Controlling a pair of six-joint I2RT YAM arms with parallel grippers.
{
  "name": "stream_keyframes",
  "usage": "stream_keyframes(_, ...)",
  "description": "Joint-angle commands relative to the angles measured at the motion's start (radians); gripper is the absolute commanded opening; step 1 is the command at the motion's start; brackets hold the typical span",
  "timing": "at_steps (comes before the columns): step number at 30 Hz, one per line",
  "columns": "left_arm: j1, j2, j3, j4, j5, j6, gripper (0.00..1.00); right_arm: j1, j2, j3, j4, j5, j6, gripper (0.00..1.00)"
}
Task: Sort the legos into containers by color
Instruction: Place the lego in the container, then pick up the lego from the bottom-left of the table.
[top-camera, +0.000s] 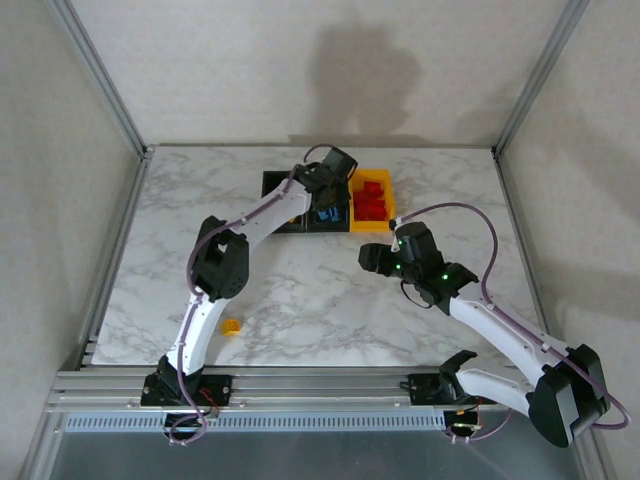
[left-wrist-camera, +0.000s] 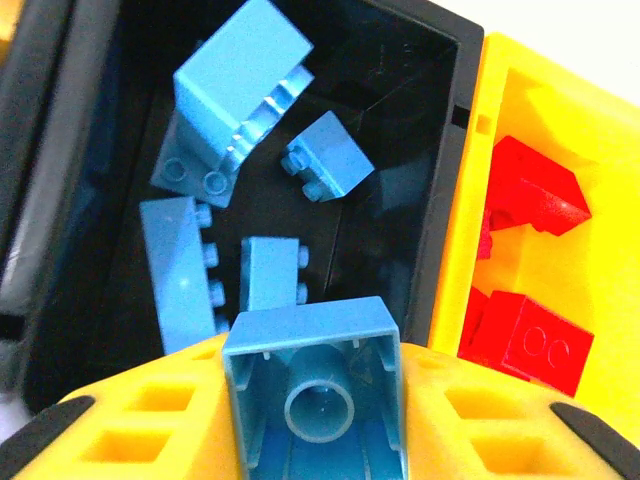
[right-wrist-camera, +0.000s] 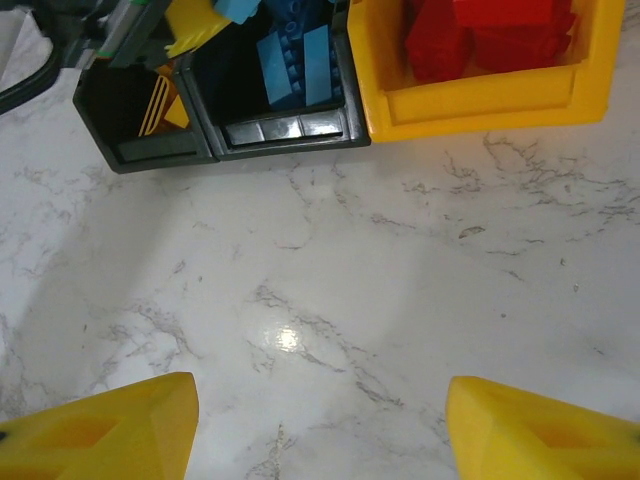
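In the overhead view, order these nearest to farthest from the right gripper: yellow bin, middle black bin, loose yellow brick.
1. Yellow bin, straight ahead of the right gripper.
2. Middle black bin, left of that.
3. Loose yellow brick, far left, near edge.

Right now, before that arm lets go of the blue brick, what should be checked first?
1. The blue brick is clamped in the left gripper: ok.
2. It hangs over the black bin that holds the other blue legos: ok.
3. That bin has bare floor left for it: ok.
4. The yellow bin beside it shows red legos, so the drop must not stray: ok.
5. The right gripper is open, above the table, apart from the bins: ok.
6. Everything sorted: not ok, a yellow lego lies on the table.
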Motion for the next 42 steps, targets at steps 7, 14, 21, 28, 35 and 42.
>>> stream_keyframes(7, 0.017, 0.079, 0.107, -0.093, -0.015, 0.022, 0.46, -0.019, -0.065, -0.018, -0.034, 0.01, 0.002, 0.66)
stream_keyframes(14, 0.019, 0.068, 0.114, -0.094, -0.006, 0.031, 0.55, -0.019, -0.069, -0.018, -0.036, 0.007, 0.006, 0.66)
stream_keyframes(21, -0.014, -0.052, 0.07, -0.096, 0.003, 0.074, 0.55, -0.019, -0.087, -0.015, -0.007, -0.047, -0.031, 0.66)
stream_keyframes(28, -0.053, -0.339, -0.251, 0.005, 0.069, 0.164, 0.56, 0.037, -0.106, -0.005, 0.048, -0.179, -0.117, 0.67)
stream_keyframes(35, -0.048, -0.682, -0.688, 0.012, 0.035, 0.165, 0.6, 0.161, -0.061, 0.004, 0.087, -0.189, -0.145, 0.67)
stream_keyframes(42, -0.05, -0.941, -1.009, -0.095, -0.05, 0.015, 0.65, 0.193, -0.013, -0.003, 0.145, -0.278, -0.173, 0.67)
